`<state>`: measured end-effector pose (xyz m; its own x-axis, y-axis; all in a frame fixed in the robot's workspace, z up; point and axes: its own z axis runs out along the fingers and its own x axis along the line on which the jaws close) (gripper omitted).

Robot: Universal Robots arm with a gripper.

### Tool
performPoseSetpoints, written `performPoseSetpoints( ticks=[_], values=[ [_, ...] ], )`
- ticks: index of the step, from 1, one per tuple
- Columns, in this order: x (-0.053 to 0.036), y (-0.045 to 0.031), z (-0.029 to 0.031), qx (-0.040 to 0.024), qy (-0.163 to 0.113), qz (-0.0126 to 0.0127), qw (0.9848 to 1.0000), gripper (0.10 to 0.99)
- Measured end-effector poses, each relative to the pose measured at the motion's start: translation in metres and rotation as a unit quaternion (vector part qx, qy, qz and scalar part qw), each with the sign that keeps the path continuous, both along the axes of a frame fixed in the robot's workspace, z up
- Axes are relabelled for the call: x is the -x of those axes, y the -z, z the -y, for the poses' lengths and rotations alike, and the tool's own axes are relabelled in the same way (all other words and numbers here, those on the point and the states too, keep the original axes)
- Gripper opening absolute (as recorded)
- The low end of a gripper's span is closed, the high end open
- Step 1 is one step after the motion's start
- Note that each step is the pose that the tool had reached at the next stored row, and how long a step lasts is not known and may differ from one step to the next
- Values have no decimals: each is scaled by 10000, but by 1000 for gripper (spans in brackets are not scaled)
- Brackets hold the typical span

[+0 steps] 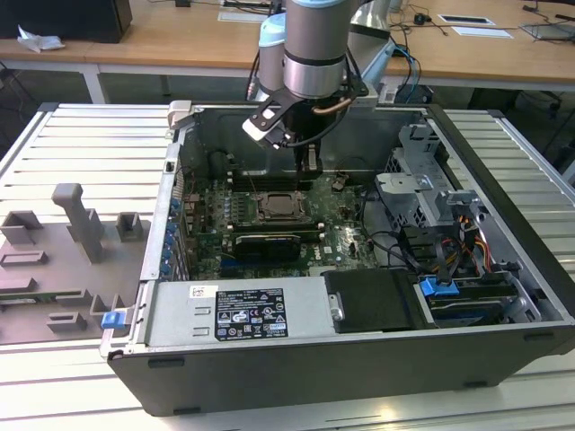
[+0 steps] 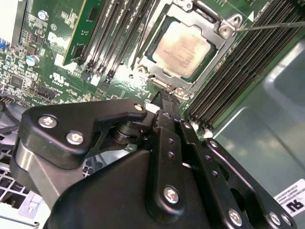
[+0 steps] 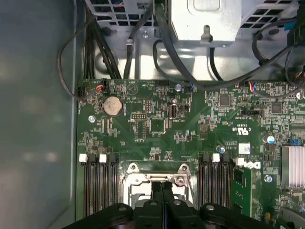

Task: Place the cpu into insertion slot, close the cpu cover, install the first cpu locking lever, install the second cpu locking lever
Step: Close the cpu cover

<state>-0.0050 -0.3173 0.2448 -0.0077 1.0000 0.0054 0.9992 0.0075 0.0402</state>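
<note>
cpu (image 2: 183, 47) is sitting pale top up inside the insertion slot (image 2: 144, 61) on the green board (image 1: 346, 235), with the cpu cover (image 2: 223, 47) lying flat around its edges and a thin metal rod (image 2: 271, 26) running off from one corner of that frame. in the exterior view the gripper (image 1: 310, 168) is hanging just at 1 o'clock of the slot, its fingers (image 3: 156, 191) pressing together with nothing showing between them and their tips reaching close to the slot's rim beside a screw, while the grey drive cage (image 1: 422, 180) is standing at 3 o'clock, well apart.
</note>
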Motion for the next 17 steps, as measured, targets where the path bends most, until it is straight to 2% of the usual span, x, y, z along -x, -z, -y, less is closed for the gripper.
performPoseSetpoints(
  ticks=[5,11,17],
  values=[
    [49,15,0,0,-15,-1,10000,106],
    [288,48,0,1,-60,-1,10000,106],
    [344,50,0,1,-70,-1,10000,106]
  ],
)
